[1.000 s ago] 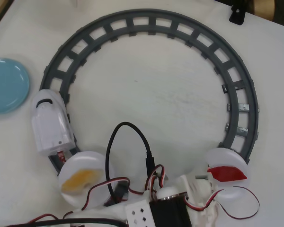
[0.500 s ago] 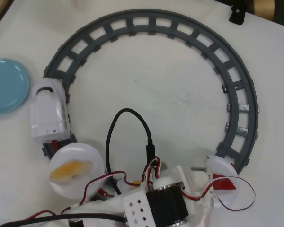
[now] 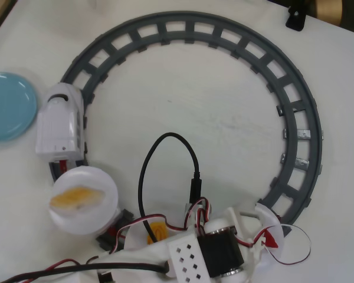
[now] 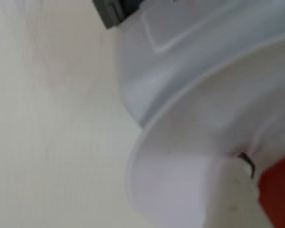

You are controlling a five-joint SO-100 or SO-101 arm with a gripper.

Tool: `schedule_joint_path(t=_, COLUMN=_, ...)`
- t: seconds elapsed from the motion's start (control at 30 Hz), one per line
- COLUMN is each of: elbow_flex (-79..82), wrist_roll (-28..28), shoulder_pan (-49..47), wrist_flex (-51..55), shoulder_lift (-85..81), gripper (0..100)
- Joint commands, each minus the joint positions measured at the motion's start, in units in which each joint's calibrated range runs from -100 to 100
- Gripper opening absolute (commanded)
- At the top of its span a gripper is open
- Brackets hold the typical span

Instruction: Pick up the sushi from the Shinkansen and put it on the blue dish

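One sliver of red sushi (image 3: 273, 238) shows on the rear white plate (image 3: 269, 216) of the Shinkansen (image 3: 59, 127), half hidden under the arm, whose end effector's state cannot be told; grasping comes next, then carrying to the dish (image 3: 9, 106).

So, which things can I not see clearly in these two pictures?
- Gripper: the overhead view hides it under the arm's motor; the wrist view shows no clear fingers, so open or shut is unknown.
- Sushi: only a red corner shows overhead, behind arm and wires; the wrist view cuts it at the right edge.
- Blue dish: cut by the overhead view's left edge.
- Wrist view: blurred throughout.
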Motion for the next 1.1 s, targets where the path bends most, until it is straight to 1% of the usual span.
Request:
schedule_joint_path(t=0.0, elbow_flex=-0.31, wrist_roll=-0.33, shoulder_pan=0.32, wrist_flex=0.33, shoulder_lift=-0.80, gripper=31)
schedule_joint_path(t=0.07, elbow_flex=-0.31, wrist_roll=-0.33, shoulder_pan=0.23, wrist_flex=0.33, shoulder_lift=-0.80, gripper=30)
schedule_joint_path(t=0.1, elbow_flex=-0.31, wrist_roll=-0.23, shoulder_pan=0.14, wrist_flex=0.33, shoulder_lift=-0.80, gripper=28)
schedule_joint_path(t=0.27, elbow_flex=-0.31, wrist_roll=-0.38, shoulder_pan=-0.03, wrist_flex=0.41, shoulder_lift=-0.80, gripper=9)
schedule_joint_path(t=0.33, elbow_flex=-0.22, wrist_roll=-0.38, shoulder_pan=-0.03, wrist_flex=0.41, shoulder_lift=-0.72, gripper=3)
schedule_joint_path(t=0.53, elbow_flex=-0.76, wrist_roll=-0.02, shoulder_pan=-0.30, wrist_flex=4.15, shoulder_lift=-0.80, gripper=3)
schedule_joint_path(t=0.7, elbow_flex=-1.30, wrist_roll=-0.33, shoulder_pan=-0.65, wrist_flex=3.98, shoulder_lift=-1.88, gripper=3)
schedule_joint_path(t=0.77, elbow_flex=-4.19, wrist_roll=-0.49, shoulder_pan=-1.97, wrist_flex=4.32, shoulder_lift=-1.79, gripper=3)
schedule_joint_path(t=0.9, elbow_flex=-11.85, wrist_roll=-2.63, shoulder_pan=-4.87, wrist_flex=7.72, shoulder_lift=-1.79, gripper=3)
schedule_joint_path(t=1.07, elbow_flex=-20.33, wrist_roll=-6.08, shoulder_pan=-10.24, wrist_flex=8.23, shoulder_lift=-1.88, gripper=3)
